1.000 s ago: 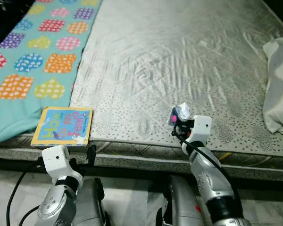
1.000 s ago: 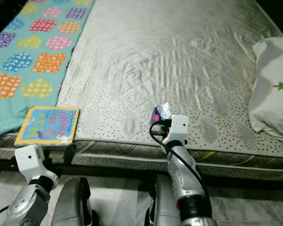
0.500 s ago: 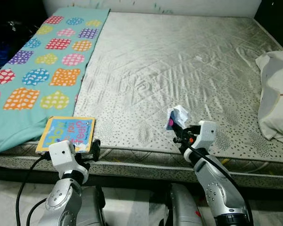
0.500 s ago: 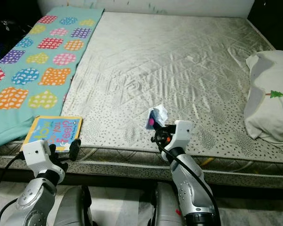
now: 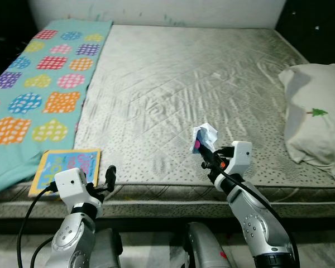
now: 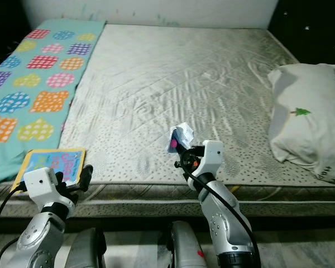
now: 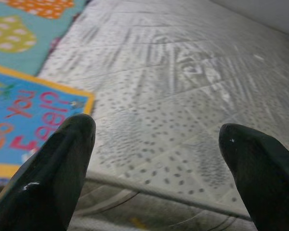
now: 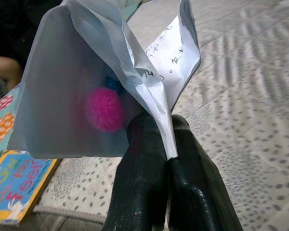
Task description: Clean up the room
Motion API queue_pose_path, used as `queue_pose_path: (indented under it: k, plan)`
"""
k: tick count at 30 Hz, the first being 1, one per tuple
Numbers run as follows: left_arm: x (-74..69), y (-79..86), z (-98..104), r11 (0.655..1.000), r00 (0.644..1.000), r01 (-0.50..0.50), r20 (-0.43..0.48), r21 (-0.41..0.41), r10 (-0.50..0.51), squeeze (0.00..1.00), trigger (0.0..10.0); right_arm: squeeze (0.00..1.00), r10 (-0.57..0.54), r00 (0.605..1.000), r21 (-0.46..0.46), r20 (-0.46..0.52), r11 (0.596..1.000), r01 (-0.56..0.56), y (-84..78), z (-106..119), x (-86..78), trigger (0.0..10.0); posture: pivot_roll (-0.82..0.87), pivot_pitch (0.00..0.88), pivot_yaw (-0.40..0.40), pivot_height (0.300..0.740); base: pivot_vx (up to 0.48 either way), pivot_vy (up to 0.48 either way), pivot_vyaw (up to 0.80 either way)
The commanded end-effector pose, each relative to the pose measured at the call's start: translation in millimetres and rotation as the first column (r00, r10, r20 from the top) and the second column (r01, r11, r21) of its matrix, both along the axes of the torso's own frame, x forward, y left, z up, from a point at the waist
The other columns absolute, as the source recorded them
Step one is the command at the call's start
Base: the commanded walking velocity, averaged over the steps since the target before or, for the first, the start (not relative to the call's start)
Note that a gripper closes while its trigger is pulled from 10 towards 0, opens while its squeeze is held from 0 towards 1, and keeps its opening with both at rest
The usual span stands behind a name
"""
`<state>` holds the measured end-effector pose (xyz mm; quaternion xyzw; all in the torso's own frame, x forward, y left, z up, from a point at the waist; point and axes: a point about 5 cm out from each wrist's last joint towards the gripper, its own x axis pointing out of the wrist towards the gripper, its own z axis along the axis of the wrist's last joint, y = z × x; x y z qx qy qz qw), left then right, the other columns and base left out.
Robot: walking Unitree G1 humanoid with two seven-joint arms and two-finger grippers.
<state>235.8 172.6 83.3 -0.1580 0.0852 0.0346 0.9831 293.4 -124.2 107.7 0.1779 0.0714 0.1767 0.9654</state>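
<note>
My right gripper (image 5: 207,154) is shut on a small clear plastic bag (image 5: 203,138) with a pink ball inside, held up over the front part of the grey mattress (image 5: 178,84). The right wrist view shows the bag (image 8: 111,77) pinched between the two black fingers (image 8: 154,173). A children's board book (image 5: 65,168) lies at the mattress's front left corner. My left gripper (image 7: 159,159) hovers open just off the front edge, beside the book (image 7: 24,120), holding nothing.
A teal blanket (image 5: 39,84) with coloured patches covers the left strip of the bed. A white pillow (image 5: 315,114) with a small green tree print lies at the right edge. A white wall (image 5: 156,11) runs behind the bed.
The camera has tilted up and back, so more of the bed and wall shows. My right gripper still holds the bag, lifted slightly. The left gripper stays by the book.
</note>
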Motion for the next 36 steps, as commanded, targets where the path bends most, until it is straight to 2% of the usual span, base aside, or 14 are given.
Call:
queue_pose_path:
  k: [1, 3, 8, 12, 30, 36]
  plan:
    - [0.7, -2.3, -2.1, 1.000, 1.000, 0.015, -0.006, 0.010, -0.015, 0.00, 10.0, 0.00, -0.004, 1.000, 0.009, 0.015, 1.000, 0.004, -2.4, 6.0, 1.3, 10.0, -0.07, 0.047, -0.020, 0.616, 0.000, 0.000, -0.43]
    - [1.0, -2.3, -2.3, 1.000, 1.000, 0.019, -0.005, 0.012, -0.019, 0.00, 10.0, 0.00, -0.002, 1.000, 0.008, 0.009, 1.000, 0.002, -2.6, 5.5, 0.1, 10.0, -0.07, 0.046, -0.018, 0.628, 0.000, 0.000, -0.44]
    - [1.2, -2.0, -3.1, 1.000, 1.000, 0.024, -0.006, 0.017, -0.024, 0.00, 10.0, 0.00, 0.007, 1.000, -0.022, 0.011, 1.000, -0.007, -1.7, 3.4, -2.2, 10.0, -0.07, 0.043, -0.016, 0.628, 0.000, 0.000, -0.09]
    - [1.7, -1.5, -3.2, 0.999, 1.000, 0.025, -0.005, 0.021, -0.025, 0.00, 10.0, 0.00, 0.014, 0.999, -0.013, 0.038, 1.000, -0.013, -1.7, 5.6, -1.8, 10.0, -0.06, 0.040, -0.016, 0.628, 0.000, 0.000, 0.00]
    - [3.3, -1.5, -5.3, 0.999, 1.000, 0.029, -0.006, 0.030, -0.029, 0.00, 10.0, 0.00, 0.001, 0.999, -0.036, 0.045, 0.999, 0.001, -6.2, 5.3, 2.5, 10.0, -0.06, 0.022, -0.013, 0.738, 0.000, 0.000, 0.00]
    - [5.9, 0.6, -10.5, 0.999, 1.000, 0.028, -0.015, 0.039, -0.027, 0.00, 10.0, 0.00, -0.025, 0.998, -0.027, 0.050, 0.999, 0.026, -9.9, 7.6, 8.3, 10.0, -0.07, 0.000, -0.013, 0.740, 0.000, 0.000, 0.00]
